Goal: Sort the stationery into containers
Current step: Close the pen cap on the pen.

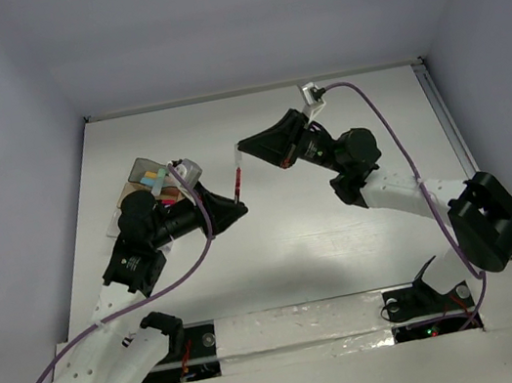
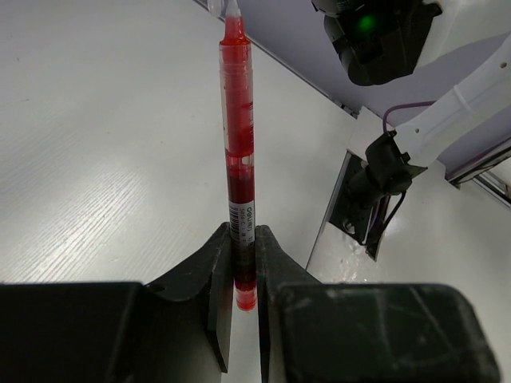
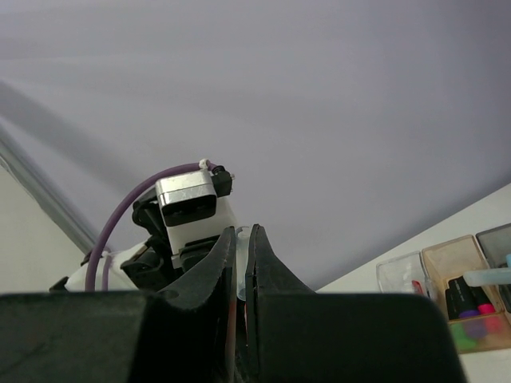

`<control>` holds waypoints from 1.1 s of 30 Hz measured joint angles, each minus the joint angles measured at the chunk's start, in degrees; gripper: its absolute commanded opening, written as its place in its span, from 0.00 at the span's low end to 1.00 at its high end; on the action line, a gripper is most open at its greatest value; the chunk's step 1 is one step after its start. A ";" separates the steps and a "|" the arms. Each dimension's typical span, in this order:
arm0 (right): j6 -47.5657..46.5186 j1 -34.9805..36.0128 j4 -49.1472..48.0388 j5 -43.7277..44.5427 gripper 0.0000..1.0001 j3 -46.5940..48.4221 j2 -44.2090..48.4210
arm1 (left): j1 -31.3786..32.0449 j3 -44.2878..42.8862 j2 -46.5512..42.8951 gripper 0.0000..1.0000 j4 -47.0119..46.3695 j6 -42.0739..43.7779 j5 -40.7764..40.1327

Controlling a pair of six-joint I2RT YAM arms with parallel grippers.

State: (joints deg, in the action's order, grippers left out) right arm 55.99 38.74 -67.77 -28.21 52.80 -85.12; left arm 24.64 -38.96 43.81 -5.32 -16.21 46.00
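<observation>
Left tool (image 2: 243, 243) and right tool (image 1: 240, 146) clamp one red pen (image 2: 238, 144), containers (image 1: 144, 171) nearby.

Overhead view of table (image 1: 343, 236); close wrist views along left hand (image 2: 243, 238), right hand (image 3: 242, 236); shared red pen (image 2: 238, 120)

The only marking that can be read stands on the red pen (image 2: 238, 159): the brand word "deli", in dark letters running lengthwise on the pale label of the barrel, just above where the left pincer (image 2: 243, 234) clamps it. A line of finer print follows beneath that word, too small to make out. From overhead the pen is too small for lettering to show. In the right wrist view the items in the containers (image 3: 447, 275) are blurred, with nothing legible.
</observation>
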 measured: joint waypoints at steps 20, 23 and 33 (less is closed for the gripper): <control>-1.97 1.88 -0.02 0.74 0.00 -1.20 -0.11 | 0.00 0.00 -0.81 0.00 0.55 0.04 -1.77; -2.47 2.29 -0.04 0.83 0.00 -1.20 -0.22 | 0.00 0.02 -1.03 0.00 0.50 0.02 -2.14; -5.84 4.57 0.28 3.72 0.00 -2.73 -0.46 | -0.09 0.44 -1.33 0.00 1.77 -0.70 -2.95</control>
State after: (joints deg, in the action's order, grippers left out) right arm 50.15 43.31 -67.48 -24.49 50.06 -85.58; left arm 24.56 -38.52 42.48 -3.55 -16.91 43.05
